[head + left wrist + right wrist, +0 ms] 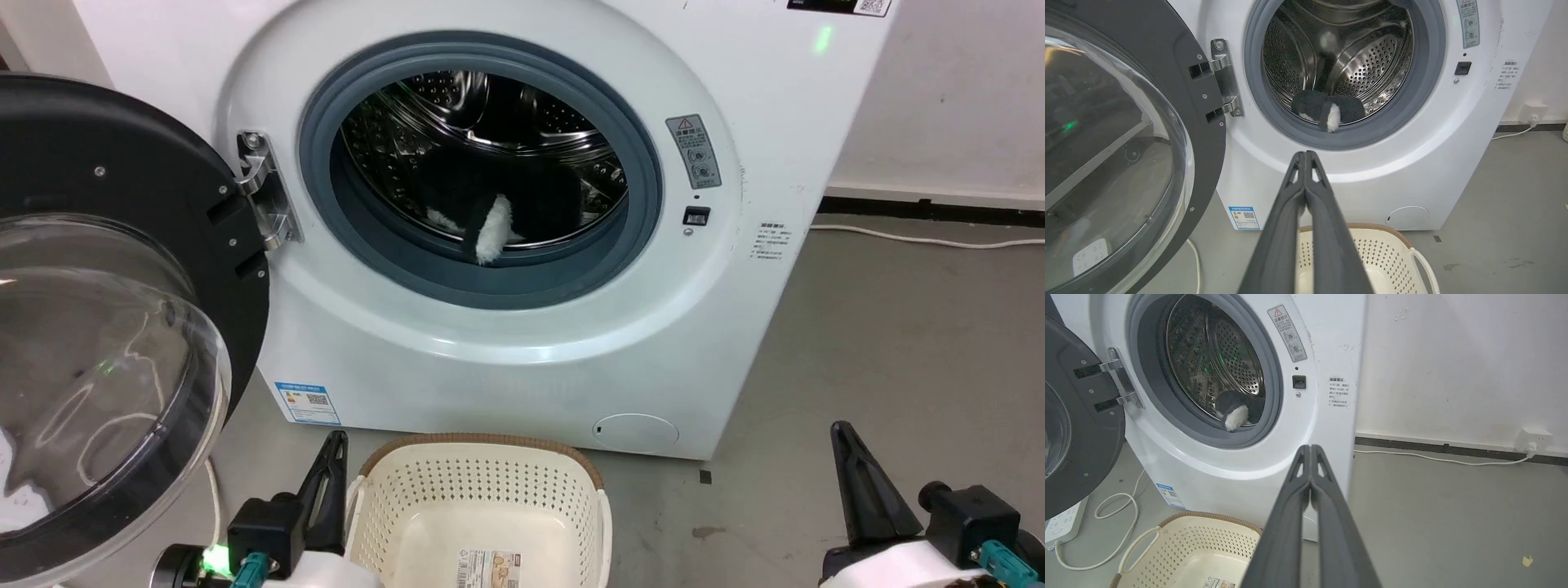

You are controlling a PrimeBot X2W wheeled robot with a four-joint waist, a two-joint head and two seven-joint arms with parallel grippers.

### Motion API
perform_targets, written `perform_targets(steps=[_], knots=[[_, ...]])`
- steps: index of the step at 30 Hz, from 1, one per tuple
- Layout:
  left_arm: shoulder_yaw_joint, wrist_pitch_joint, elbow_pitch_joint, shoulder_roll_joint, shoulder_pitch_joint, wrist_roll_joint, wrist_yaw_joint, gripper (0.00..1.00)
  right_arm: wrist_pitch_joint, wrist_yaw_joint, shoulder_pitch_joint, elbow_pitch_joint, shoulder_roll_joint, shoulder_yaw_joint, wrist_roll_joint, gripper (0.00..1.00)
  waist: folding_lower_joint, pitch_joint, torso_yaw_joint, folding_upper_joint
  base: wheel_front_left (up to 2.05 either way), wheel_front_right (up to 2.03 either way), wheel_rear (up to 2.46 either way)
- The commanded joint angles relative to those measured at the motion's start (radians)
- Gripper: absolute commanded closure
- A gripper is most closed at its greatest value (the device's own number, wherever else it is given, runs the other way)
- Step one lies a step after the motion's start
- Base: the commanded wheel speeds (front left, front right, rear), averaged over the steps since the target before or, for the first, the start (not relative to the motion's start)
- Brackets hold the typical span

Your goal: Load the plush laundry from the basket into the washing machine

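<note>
The plush laundry (498,208), black with a white furry patch, lies inside the steel drum of the white washing machine (522,351); its white end droops onto the grey door seal. It also shows in the drum as plush laundry (1329,111) and plush laundry (1235,412). The cream basket (482,510) stands on the floor before the washer with only a label sticker on its bottom. My left gripper (333,445) is shut at the basket's left side. My right gripper (841,437) is shut, off to the right over the floor. Both hold nothing.
The round door (106,327) hangs wide open at the left, close to my left arm. A white cable (1106,522) and a power strip (1063,524) lie on the floor under the door. Another cable (1437,459) runs along the right wall to a socket.
</note>
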Motion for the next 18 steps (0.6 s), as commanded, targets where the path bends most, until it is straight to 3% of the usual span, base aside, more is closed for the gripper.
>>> perform_targets(steps=[1,18], knots=[[0.006,0.005,-0.007,-0.005,-0.011,0.012,-0.004,1.00,0.005,0.000,-0.016,-0.007,0.000,0.001,-0.010,1.00,0.0000,0.000,0.000,0.0000,0.00,0.00,0.00],[0.028,0.040,-0.020,-0.017,-0.019,0.032,-0.007,1.00,0.040,-0.001,-0.026,-0.015,0.000,0.008,-0.030,1.00,0.0000,0.002,-0.008,0.0000,0.00,0.00,0.00]])
